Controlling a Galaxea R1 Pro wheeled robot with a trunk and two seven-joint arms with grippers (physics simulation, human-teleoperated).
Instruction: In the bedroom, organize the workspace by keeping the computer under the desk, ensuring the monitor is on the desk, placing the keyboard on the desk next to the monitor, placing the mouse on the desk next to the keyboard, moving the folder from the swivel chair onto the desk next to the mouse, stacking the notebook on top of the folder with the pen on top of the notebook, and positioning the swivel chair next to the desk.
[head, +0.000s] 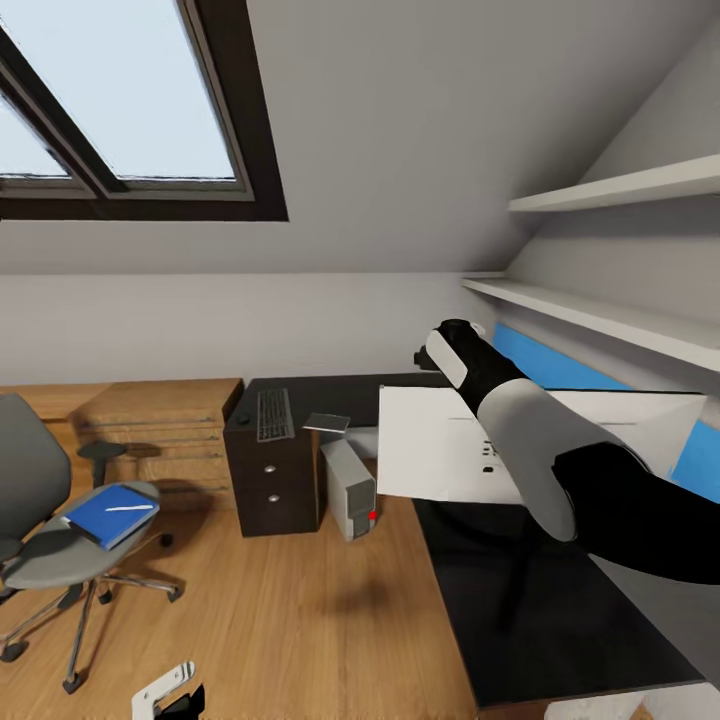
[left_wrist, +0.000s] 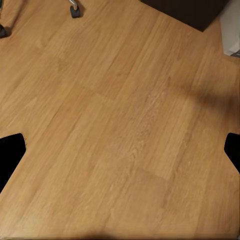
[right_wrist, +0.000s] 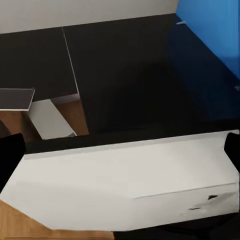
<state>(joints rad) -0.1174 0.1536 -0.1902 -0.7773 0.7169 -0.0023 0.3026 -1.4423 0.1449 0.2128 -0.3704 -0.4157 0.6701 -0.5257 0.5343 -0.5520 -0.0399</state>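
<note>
Desk (head: 560, 620): keyboard (head: 274, 414) lies lengthwise front-to-back.

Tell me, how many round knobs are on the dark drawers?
2. One knob sits on the upper drawer front and the other knob on the front just below it, under the keyboard. More may be hidden behind the raised right arm.
</note>
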